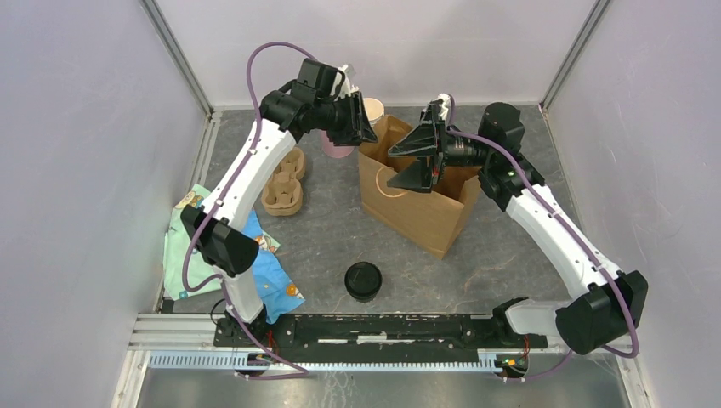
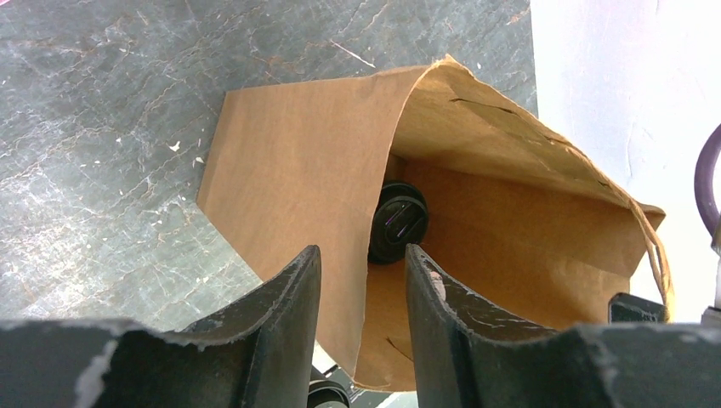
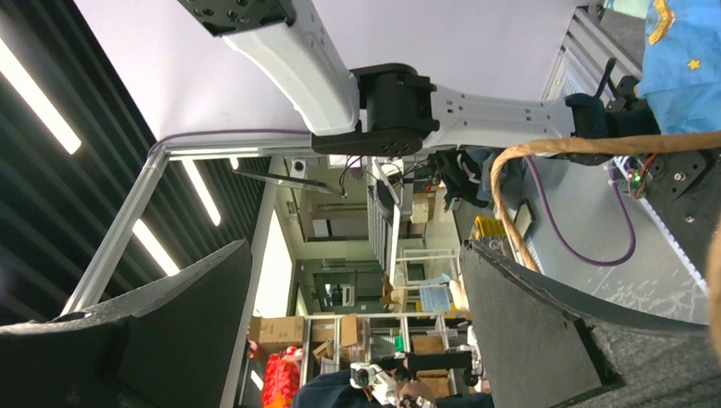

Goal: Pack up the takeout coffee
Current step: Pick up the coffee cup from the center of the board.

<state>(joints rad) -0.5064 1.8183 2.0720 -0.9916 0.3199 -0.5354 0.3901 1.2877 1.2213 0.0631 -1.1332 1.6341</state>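
Top view: the left gripper [image 1: 366, 132] sits at the far-left rim of the brown bag [image 1: 425, 212]. The right gripper [image 1: 391, 167] is spread wide over its mouth. One takeout coffee [image 1: 363, 281] stands on the table [image 1: 476, 272].

Left wrist view only: the jaws are half spread, straddling the bag wall. A second lidded cup [image 2: 397, 221] stands upright inside.

Right wrist view only: the twine handle [image 3: 612, 143] runs beside one finger.

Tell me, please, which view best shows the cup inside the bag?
Left wrist: it looks into the open bag at the cup, lid facing the camera. From the top the bag hides it; right wrist shows only a handle.
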